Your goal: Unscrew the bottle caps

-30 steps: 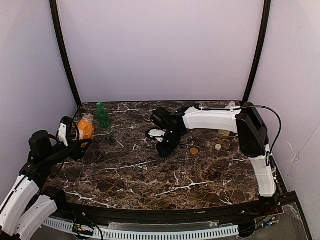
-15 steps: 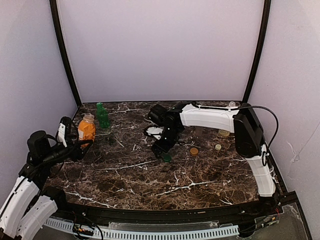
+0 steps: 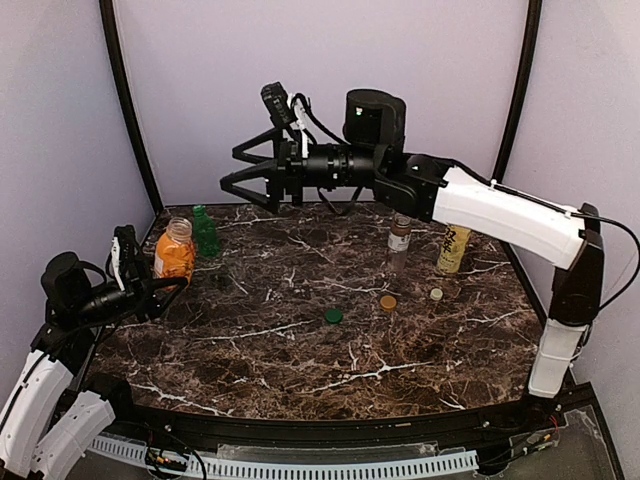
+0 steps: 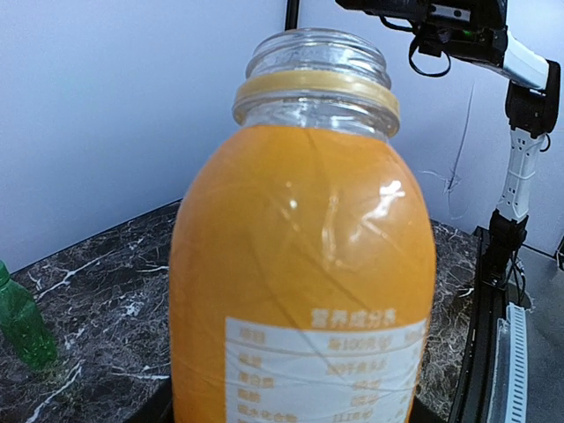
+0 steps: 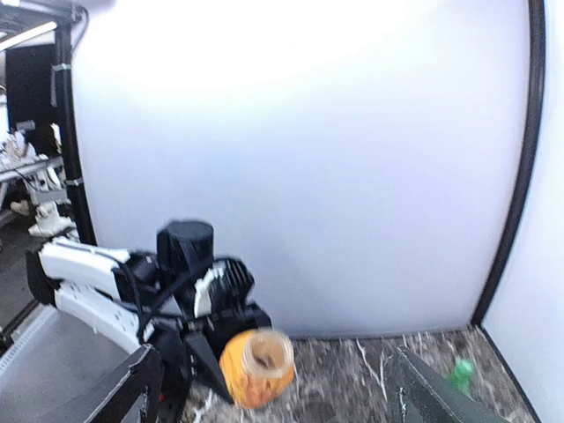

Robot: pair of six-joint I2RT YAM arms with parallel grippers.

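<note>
Between the fingers of the left gripper [image 3: 165,287] sits the orange juice bottle [image 4: 300,264], clamped low on its body, its neck bare and open at the top. The fingers are hidden behind the bottle in the wrist view, so how deep the grip goes is hard to say. Full of juice, it should feel weighty. Its thin plastic wall will likely dent under a hard squeeze and push liquid toward the uncapped neck, so a firm, level hold suits it.

Just beyond that gripper stands the slim green bottle [image 3: 205,231], apparently the only one with a cap on. It looks light and easy to topple. I would steady it around the middle and take the small cap by its side with fingertips only.

High above the table [image 3: 300,370], the right gripper [image 3: 230,172] hangs with jaws spread wide and nothing between them. Well below it lie the green cap [image 3: 333,316], golden-brown cap [image 3: 388,302] and cream-white cap [image 3: 436,294].
</note>
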